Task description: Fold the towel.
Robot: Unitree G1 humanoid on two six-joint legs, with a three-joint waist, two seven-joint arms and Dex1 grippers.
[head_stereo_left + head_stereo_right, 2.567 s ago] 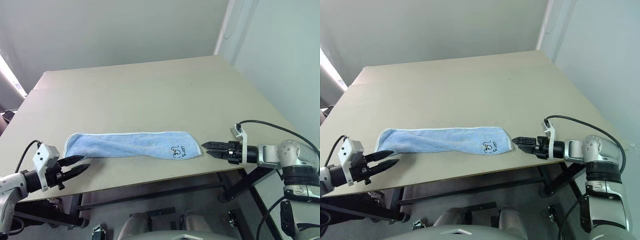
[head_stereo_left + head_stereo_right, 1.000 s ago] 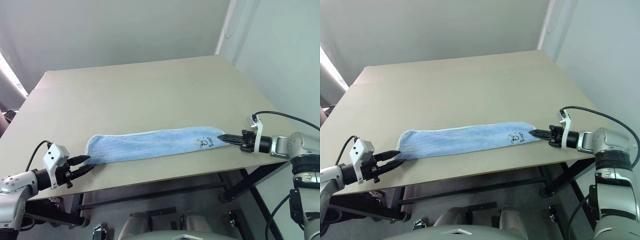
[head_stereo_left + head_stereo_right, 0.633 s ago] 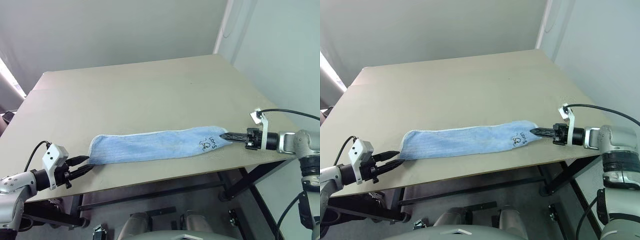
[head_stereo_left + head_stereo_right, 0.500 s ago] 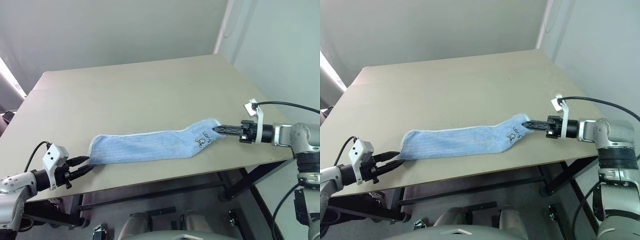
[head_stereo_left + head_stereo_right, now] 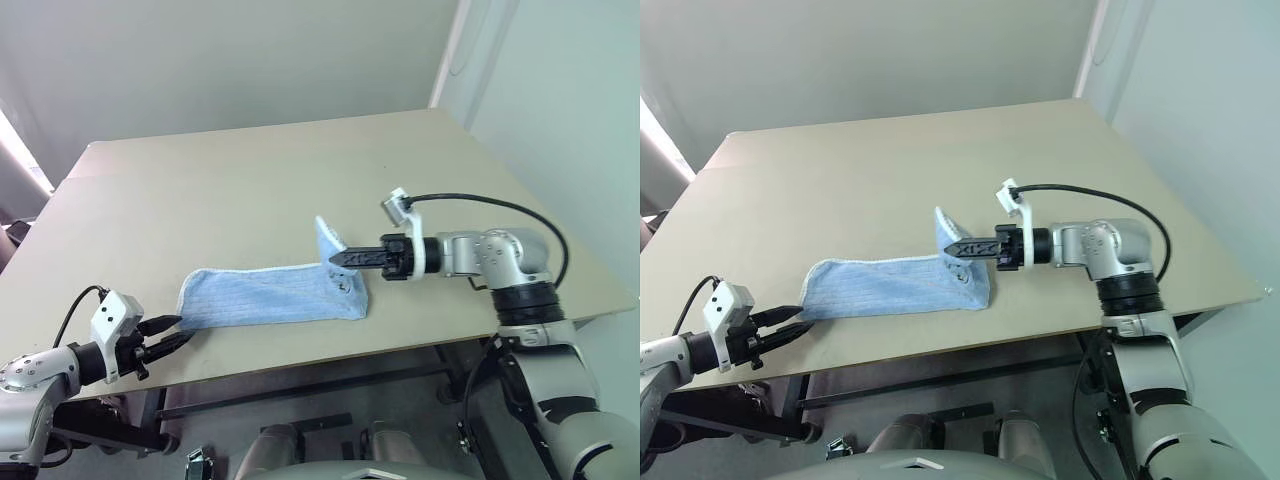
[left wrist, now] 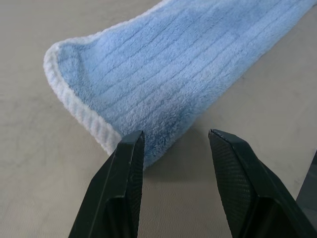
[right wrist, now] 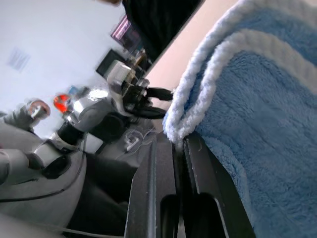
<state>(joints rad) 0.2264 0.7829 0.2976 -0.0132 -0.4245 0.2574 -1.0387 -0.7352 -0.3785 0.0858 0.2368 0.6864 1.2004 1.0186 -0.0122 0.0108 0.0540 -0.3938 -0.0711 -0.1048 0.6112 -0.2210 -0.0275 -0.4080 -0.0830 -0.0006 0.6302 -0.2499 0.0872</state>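
Towel end lifted over the beige counter

The counter (image 5: 250,190) is bare apart from the light blue towel (image 5: 260,297), which lies as a long strip near the front edge; nothing stands between the two arms. The right end effector (image 5: 336,259) is pinched tight on the towel's right end, holding that whitish-edged corner raised above the strip, so the cloth bends upward there. The left end effector (image 5: 178,331) sits low at the counter's front edge with its fingers (image 6: 125,178) parted, the towel's left end lying just between their tips, not clamped. A small dark print shows at the bend, too small to read.
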